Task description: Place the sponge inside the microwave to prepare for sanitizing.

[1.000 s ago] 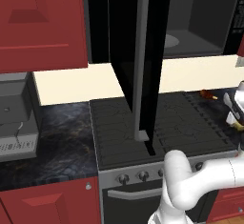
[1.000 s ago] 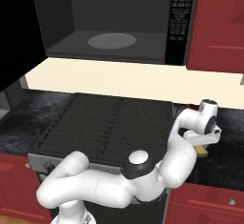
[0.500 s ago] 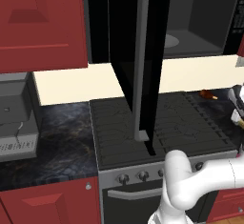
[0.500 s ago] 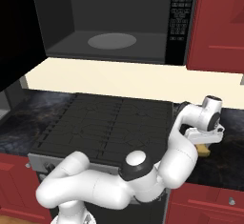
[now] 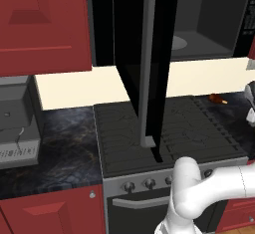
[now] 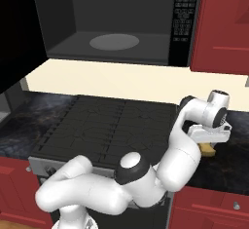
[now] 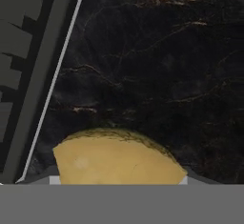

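The yellow sponge (image 7: 114, 158) with a dark green top edge sits between my gripper's (image 7: 116, 180) jaws and hides the fingertips. In the right base view the gripper (image 6: 209, 144) hangs over the dark counter to the right of the stove, shut on the sponge (image 6: 207, 150), which is clear of the counter. The black microwave (image 6: 182, 28) above the stove stands open. Its grey cavity and round turntable (image 6: 114, 41) are bare. Its glossy door (image 5: 159, 54) with the grey bar handle (image 5: 147, 78) swings out towards me over the stove.
The black stove (image 6: 97, 121) lies below the microwave, to the left of the gripper. A grey boxy appliance (image 5: 15, 123) stands on the left counter. A small brown and orange item (image 5: 217, 98) lies at the stove's back right. Red cabinets (image 6: 223, 23) flank the microwave.
My hand has risen a little above the counter, and the sponge has come up with it. The microwave door has not moved.
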